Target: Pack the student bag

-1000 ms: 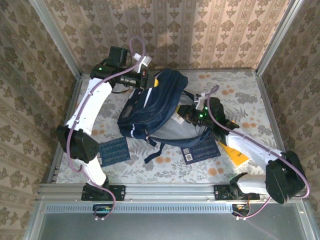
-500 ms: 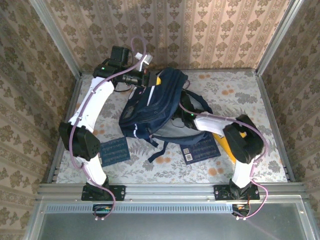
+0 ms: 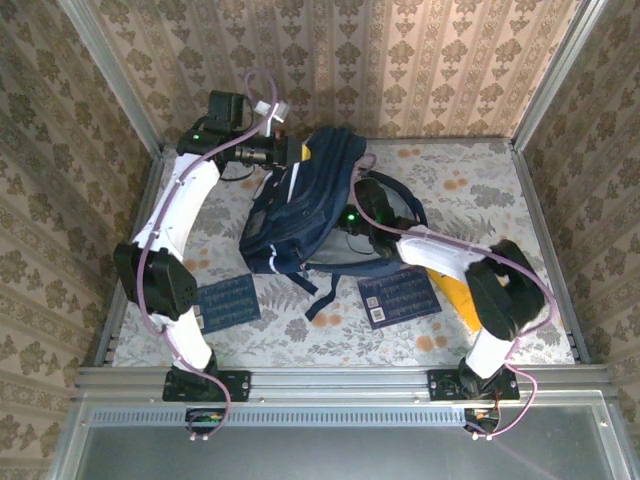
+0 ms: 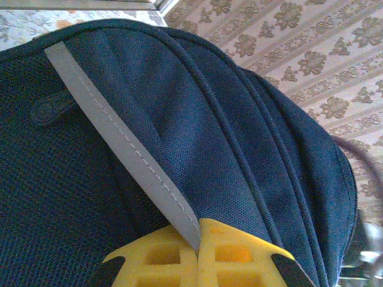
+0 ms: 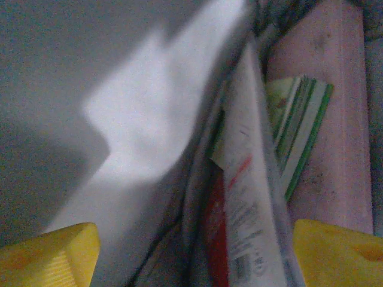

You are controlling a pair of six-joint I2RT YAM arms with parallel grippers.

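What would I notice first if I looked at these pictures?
A big dark blue backpack stands out in the middle of the flowery table. The left gripper pinches its top at the far side, and the right gripper, jaws open, reaches inside among books. Two blue booklets lie flat in front of it.

The student bag (image 4: 239,137) looms close, its dark navy weave bulging upward with piped seams curving over the top. A grey-white stripe (image 4: 119,149) runs down diagonally into the left claw (image 4: 197,254), whose yellow fingers are pinched together on it. Patterned wallpaper (image 4: 299,54) shows behind, and a sliver of flowered desk (image 4: 24,21) at the upper left.
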